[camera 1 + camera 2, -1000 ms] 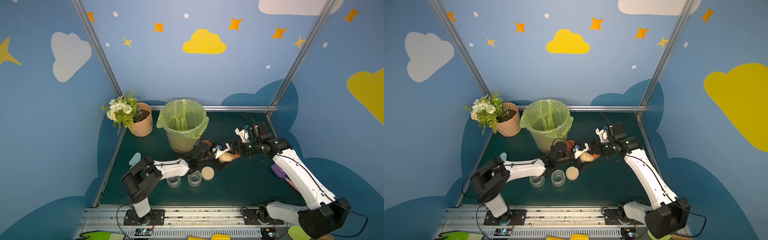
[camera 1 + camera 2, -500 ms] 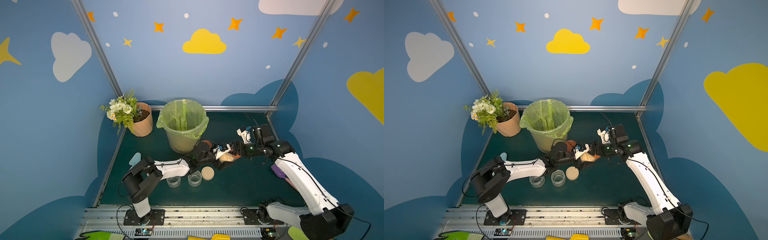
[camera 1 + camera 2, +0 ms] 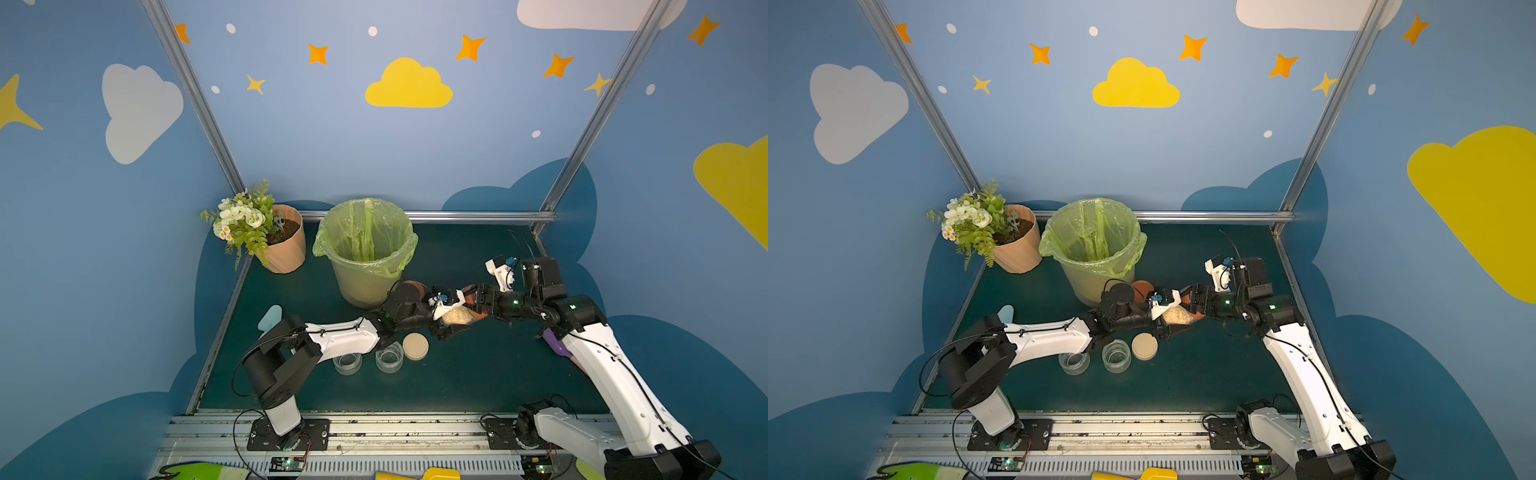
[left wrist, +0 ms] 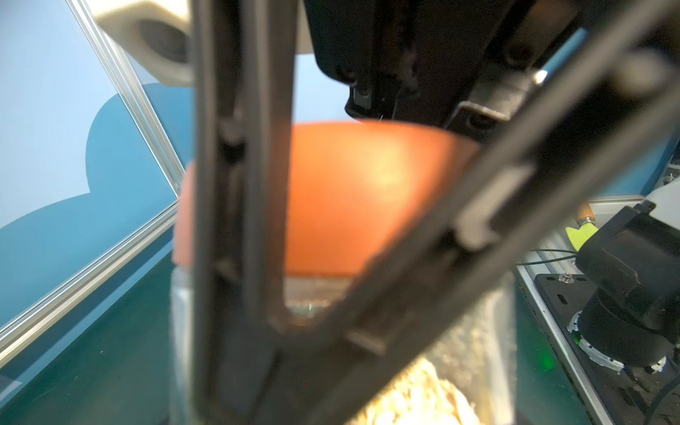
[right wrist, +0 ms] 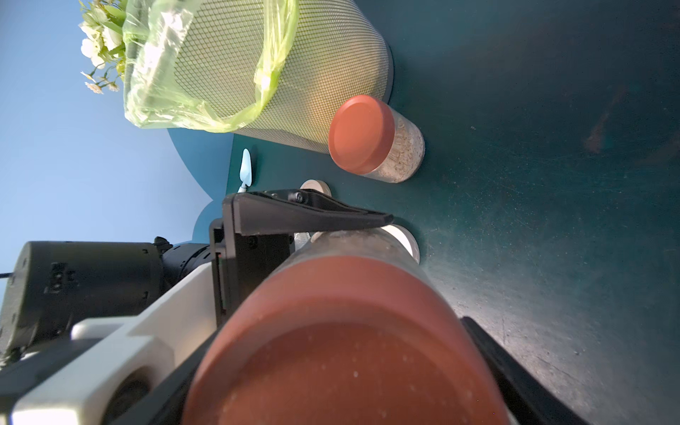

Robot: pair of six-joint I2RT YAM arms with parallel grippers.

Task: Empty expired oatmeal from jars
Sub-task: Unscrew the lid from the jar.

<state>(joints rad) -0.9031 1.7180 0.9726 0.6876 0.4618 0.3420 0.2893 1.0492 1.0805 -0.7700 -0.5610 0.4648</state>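
The left gripper point(image 3: 454, 321) is clamped across the body of a small squat clear glass jar point(image 3: 457, 316), which lies on its side above the dark green table point(image 3: 478, 386). Pale tan flaky oatmeal point(image 3: 1176, 316) pools along the jar's lower wall. Its rust-orange round lid point(image 5: 342, 349) points to 3 o'clock, straight into the right gripper point(image 3: 476, 302). The right gripper's black fingers point(image 5: 519, 384) flank the lid's rim, but I cannot tell whether they pinch it or stand just off it.

The tall mesh bin with a green bag point(image 3: 365, 286) stands at 10 o'clock of the jar. Two empty glass jars point(image 3: 389, 357) and a loose beige round lid point(image 3: 415, 345) sit at 7 o'clock.

Against a second ago, the jar and both grippers hang in the same spot, while the right arm's elbow has sunk toward 6 o'clock.

A second lidded jar of oatmeal point(image 5: 375, 140) stands just beside the bin's foot; in both top views the left wrist hides most of it. The left wrist view is blurred, and dark fingers cover much of the glass. In the right wrist view the lid fills the near field and cuts off the right fingertips
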